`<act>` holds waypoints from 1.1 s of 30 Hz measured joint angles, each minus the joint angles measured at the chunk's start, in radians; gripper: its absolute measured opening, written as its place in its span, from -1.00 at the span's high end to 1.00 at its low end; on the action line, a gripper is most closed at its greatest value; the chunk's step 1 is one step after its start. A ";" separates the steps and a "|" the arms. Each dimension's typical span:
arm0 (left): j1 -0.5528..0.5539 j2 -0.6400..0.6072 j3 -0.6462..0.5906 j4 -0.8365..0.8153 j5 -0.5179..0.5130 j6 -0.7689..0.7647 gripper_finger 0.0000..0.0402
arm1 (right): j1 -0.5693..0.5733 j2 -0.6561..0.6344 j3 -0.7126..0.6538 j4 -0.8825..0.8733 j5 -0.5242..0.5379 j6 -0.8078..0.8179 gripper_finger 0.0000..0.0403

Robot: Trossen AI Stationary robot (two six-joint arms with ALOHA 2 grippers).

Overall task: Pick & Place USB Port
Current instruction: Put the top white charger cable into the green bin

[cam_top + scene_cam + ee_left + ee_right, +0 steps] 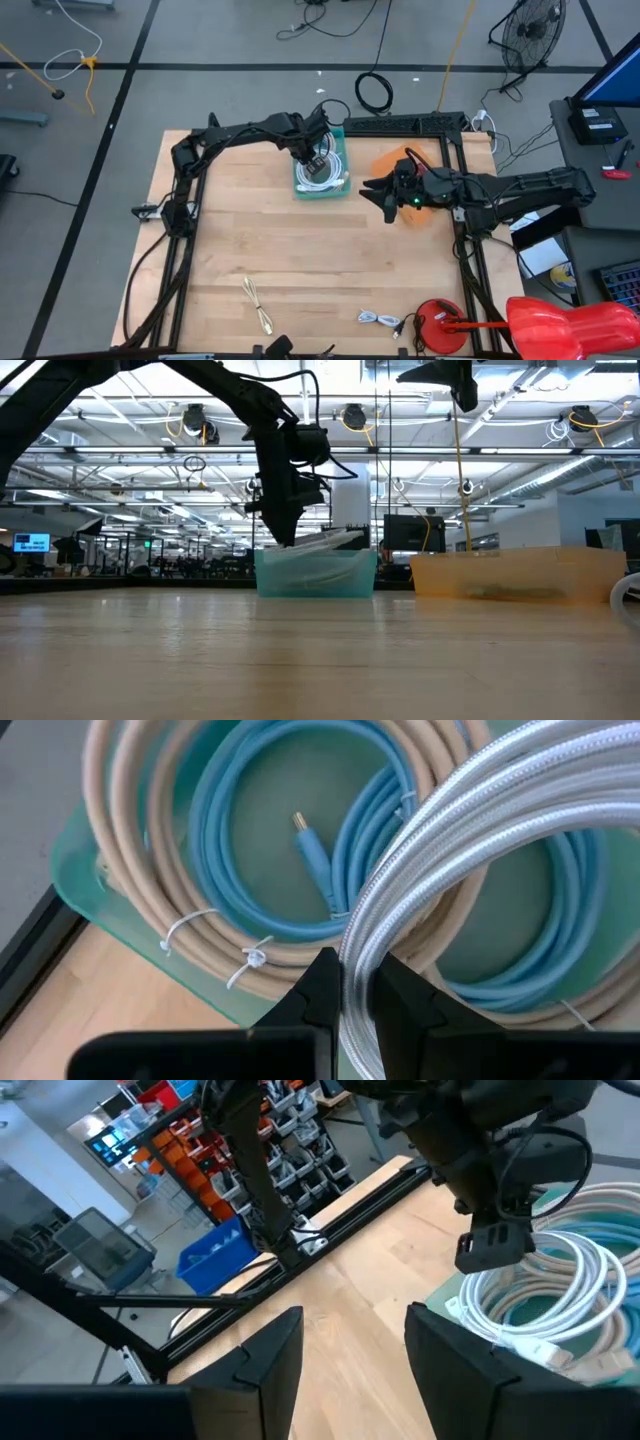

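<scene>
1. Progress is judged late for this cable: a white braided USB cable (450,870) is pinched by the left gripper (355,995) inside the teal bin (322,172), and it is about to be let go there.
2. Tan and blue coiled cables (300,850) are still held in the teal bin, and only the release of the white cable there is judged to remain.
3. Two loose cables (258,305) are seen lying on the desk (300,250) near its front edge, well apart from both bins.
4. The left arm is reached across the desk's far side and its fingers are closed on the white cable, pointed down into the bin.
5. The right gripper (350,1350) is held over the desk beside the orange bin, raised, with its fingers spread apart and nothing between them.
</scene>
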 joint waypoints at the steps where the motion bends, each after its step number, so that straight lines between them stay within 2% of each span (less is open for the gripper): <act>1: -0.003 0.000 -0.005 0.003 -0.006 -0.004 0.83 | 0.000 0.000 0.000 0.000 -0.001 -0.001 0.16; 17: -0.046 -0.004 -0.075 0.019 -0.012 0.004 0.82 | -0.020 -0.001 0.000 0.003 -0.004 -0.027 0.16; 26: -0.054 0.000 -0.078 0.017 -0.017 -0.014 0.20 | -0.020 -0.001 0.000 0.003 -0.005 -0.027 0.16; 29: -0.054 -0.010 -0.078 0.026 -0.023 -0.014 0.08 | -0.020 -0.001 0.000 0.003 -0.004 -0.027 0.16; 33: -0.053 -0.050 -0.078 0.065 -0.050 -0.019 0.03 | -0.020 -0.003 0.000 0.005 -0.004 -0.027 0.16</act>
